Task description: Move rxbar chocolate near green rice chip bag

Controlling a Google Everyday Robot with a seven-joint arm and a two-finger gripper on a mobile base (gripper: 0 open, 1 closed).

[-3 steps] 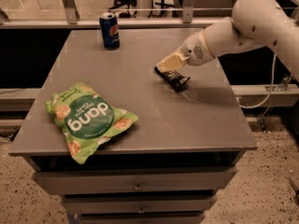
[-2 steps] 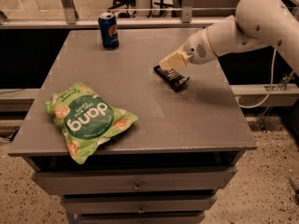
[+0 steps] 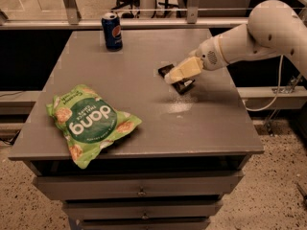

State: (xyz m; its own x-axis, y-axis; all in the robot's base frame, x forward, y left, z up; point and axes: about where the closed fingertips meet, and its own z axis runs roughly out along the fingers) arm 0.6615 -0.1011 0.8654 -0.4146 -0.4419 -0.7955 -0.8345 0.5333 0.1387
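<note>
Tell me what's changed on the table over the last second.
Very little. The hand has dipped slightly lower over the rxbar chocolate on the table. The bar itself has not shifted, and the green rice chip bag and soda can sit where they were.

Upright blue soda can (image 3: 112,31) on grey table (image 3: 144,87).

arm (image 3: 254,32): white, reaches in from the upper right of the frame, sloping down-left
tool (image 3: 175,76): beige, sits low, just right of center frame
</note>
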